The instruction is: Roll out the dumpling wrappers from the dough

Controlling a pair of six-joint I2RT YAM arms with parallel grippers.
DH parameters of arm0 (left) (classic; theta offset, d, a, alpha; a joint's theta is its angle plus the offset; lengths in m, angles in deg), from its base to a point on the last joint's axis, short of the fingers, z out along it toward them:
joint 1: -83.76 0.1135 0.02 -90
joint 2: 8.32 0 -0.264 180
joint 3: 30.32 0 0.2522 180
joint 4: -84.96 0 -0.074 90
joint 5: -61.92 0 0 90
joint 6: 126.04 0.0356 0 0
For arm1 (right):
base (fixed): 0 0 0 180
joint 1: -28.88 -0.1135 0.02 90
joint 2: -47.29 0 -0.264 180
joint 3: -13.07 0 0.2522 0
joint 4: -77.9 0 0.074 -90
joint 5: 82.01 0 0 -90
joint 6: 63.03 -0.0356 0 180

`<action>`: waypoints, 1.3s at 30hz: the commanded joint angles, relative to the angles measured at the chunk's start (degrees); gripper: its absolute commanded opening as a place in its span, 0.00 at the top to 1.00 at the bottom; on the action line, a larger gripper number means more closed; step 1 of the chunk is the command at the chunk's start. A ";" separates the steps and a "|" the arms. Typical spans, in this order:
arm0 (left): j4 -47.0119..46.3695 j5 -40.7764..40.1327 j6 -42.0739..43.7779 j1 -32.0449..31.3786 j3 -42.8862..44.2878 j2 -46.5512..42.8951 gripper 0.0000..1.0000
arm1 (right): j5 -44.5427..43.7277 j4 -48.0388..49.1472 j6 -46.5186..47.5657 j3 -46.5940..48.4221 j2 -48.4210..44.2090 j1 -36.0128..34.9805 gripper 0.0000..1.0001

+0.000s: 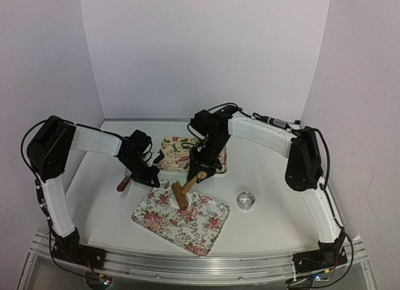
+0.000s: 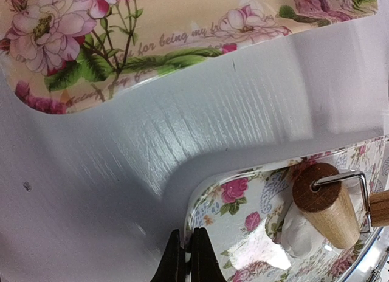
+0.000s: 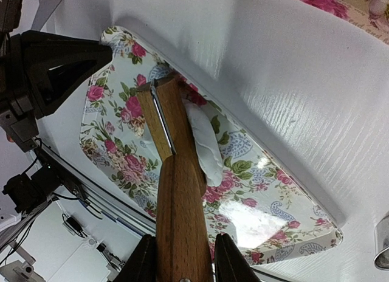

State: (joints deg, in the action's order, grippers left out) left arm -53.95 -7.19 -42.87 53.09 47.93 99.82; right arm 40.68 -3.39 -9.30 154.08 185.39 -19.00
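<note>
Dough on near tray, roller resting on it; 2nd tray behind, ring on table to R of near tray.

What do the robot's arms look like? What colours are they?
The left arm and right arm are white tubes joined by chunky black joints. Thin black cables loop along them, and each ends in black fingers.
</note>
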 commanded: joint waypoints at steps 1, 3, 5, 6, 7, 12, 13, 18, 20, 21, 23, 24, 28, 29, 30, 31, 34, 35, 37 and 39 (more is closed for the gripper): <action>-2.27 1.47 0.71 -0.52 1.45 2.04 1.00 | -14.62 -14.13 -1.02 -7.20 15.75 -6.40 1.00; -2.41 1.77 0.61 -0.54 1.44 2.02 1.00 | -14.74 -14.15 -0.96 -7.01 15.94 -6.56 1.00; -2.46 2.00 0.49 -0.53 1.43 2.00 1.00 | -14.76 -14.13 -0.91 -6.72 16.18 -6.63 1.00; -2.51 2.05 0.44 -0.53 1.40 2.05 1.00 | -14.83 -14.12 -0.91 -6.59 16.30 -6.75 1.00; -2.54 2.10 0.48 -0.53 1.36 2.05 1.00 | -14.85 -14.12 -0.91 -6.50 16.40 -6.80 1.00; -2.55 2.23 0.32 -0.53 1.13 1.94 1.00 | -14.91 -14.16 -0.63 -5.64 17.14 -7.12 1.00; -2.59 2.23 0.28 -0.53 1.11 1.94 1.00 | -14.93 -14.24 -0.59 -5.45 17.33 -7.17 1.00; -2.70 2.40 0.13 -0.53 1.05 2.02 1.00 | -14.57 -14.18 -0.16 -4.62 18.09 -7.42 1.00; -2.76 2.41 0.05 -0.53 1.10 2.13 1.00 | -14.49 -14.16 0.11 -4.21 18.39 -7.52 1.00; -2.73 2.41 0.06 -0.53 1.14 2.16 1.00 | -14.42 -14.18 0.22 -3.96 18.56 -7.61 1.00; -2.72 2.45 0.04 -0.53 1.28 2.26 1.00 | -14.26 -14.23 0.45 -3.55 18.92 -7.77 1.00; -2.72 2.49 0.02 -0.53 1.31 2.33 1.00 | -14.19 -14.22 0.56 -3.28 19.07 -7.76 1.00; -2.72 2.70 -0.06 -0.53 1.25 2.39 1.00 | -13.88 -14.21 0.92 -2.49 19.75 -8.05 1.00; -2.78 2.75 -0.03 -0.53 1.27 2.41 1.00 | -13.81 -14.21 0.97 -2.32 19.89 -8.18 1.00; -2.85 2.77 -0.03 -0.53 1.28 2.41 1.00 | -13.75 -14.21 1.05 -2.13 20.03 -8.30 1.00; -2.82 2.82 -0.03 -0.53 1.26 2.45 1.00 | -13.65 -14.18 1.14 -1.93 20.16 -8.38 1.00; -2.85 2.93 -0.06 -0.53 1.29 2.47 1.00 | -13.29 -14.12 1.59 -0.94 20.69 -8.61 1.00; -2.85 2.92 -0.07 -0.53 1.30 2.48 1.00 | -13.15 -14.13 1.72 -0.50 20.91 -8.70 1.00; -2.81 3.00 -0.11 -0.53 1.26 2.49 1.00 | -12.93 -14.18 2.05 0.41 21.30 -8.85 1.00; -2.82 3.02 -0.19 -0.53 1.17 2.44 1.00 | -12.73 -14.12 2.18 0.85 21.55 -9.03 1.00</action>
State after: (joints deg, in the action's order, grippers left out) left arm -53.78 -6.21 -42.94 53.57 47.93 99.99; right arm 40.90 -6.97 -8.17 161.77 189.95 -20.18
